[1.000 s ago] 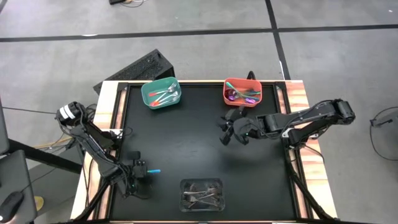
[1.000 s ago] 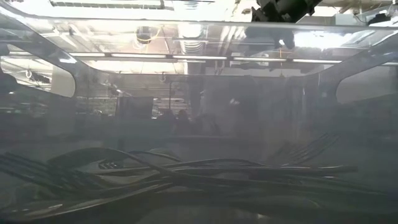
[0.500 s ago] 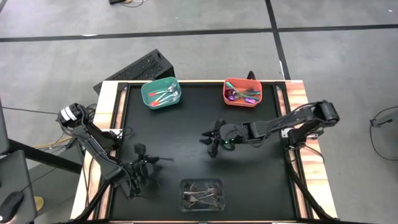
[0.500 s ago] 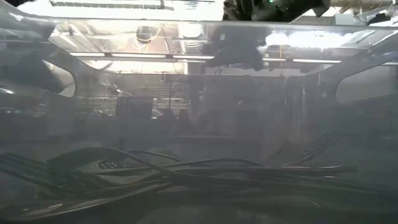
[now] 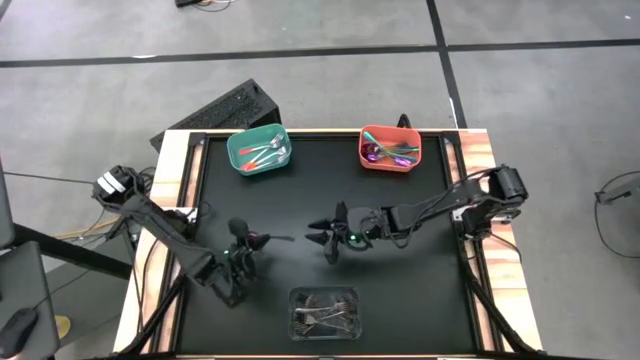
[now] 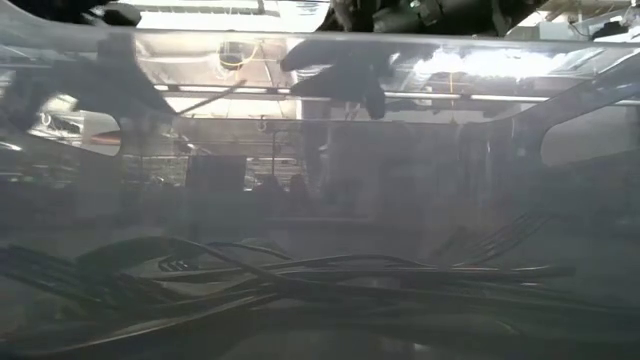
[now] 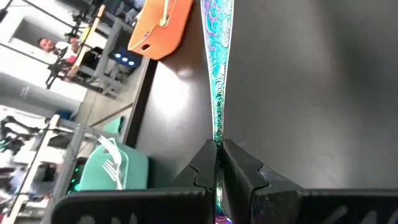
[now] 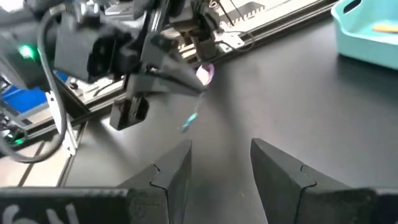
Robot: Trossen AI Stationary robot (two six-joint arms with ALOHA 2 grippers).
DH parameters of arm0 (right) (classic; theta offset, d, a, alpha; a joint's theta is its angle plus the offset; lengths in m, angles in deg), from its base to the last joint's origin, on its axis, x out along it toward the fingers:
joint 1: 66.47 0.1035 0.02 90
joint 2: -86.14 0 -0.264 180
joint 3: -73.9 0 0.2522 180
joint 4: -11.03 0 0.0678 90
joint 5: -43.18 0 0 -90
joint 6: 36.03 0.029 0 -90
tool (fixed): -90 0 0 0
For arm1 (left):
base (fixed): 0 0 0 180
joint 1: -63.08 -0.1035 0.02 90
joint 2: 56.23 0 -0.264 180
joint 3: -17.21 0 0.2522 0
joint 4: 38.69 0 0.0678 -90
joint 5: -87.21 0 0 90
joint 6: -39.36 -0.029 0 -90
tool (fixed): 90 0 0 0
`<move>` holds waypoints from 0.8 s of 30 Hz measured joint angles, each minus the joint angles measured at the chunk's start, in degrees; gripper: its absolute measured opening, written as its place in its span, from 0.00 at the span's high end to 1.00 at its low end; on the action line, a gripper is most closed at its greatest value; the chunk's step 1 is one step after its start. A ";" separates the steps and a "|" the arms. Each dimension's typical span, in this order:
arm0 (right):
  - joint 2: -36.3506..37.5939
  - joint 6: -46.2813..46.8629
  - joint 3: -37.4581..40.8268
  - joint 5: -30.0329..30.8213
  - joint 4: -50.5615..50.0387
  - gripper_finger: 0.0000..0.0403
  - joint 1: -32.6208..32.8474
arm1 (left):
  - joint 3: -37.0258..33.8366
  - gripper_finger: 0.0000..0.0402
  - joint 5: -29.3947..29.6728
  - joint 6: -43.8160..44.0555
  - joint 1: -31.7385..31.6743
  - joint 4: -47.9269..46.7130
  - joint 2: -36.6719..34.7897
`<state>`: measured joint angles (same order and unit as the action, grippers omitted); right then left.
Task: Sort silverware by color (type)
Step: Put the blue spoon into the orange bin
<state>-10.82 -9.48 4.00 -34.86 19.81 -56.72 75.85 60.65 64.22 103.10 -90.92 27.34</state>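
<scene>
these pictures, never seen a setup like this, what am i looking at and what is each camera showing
It is a robot with two dark arms at a black table, sorting cutlery. One picture looks straight down, one looks level through the clear tray of grey cutlery, and two come from cameras on the wrists. The left gripper is shut on a teal-handled piece, held out toward the open right gripper. At the far edge sit a teal bin and an orange bin, each holding cutlery.

Teal-handled utensil (image 7: 217, 74) pinched in left gripper (image 7: 219, 163), above table; others (image 5: 266, 152) in bins.
</scene>
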 joint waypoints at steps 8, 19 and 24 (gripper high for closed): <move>-4.95 -1.13 -2.48 3.00 2.56 0.55 1.12 | 0.00 1.00 0.00 -16.26 -5.61 9.65 -0.04; -6.59 -0.63 -4.76 3.09 3.37 0.60 0.99 | 0.02 1.00 3.08 -25.77 -6.34 11.21 -0.07; -6.59 0.17 -4.76 3.04 3.13 0.78 0.73 | 0.04 1.00 3.15 -27.66 -6.34 13.13 -0.09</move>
<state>-17.41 -9.31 -0.77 -31.82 22.94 -55.99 75.90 63.80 36.57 96.77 -77.79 27.25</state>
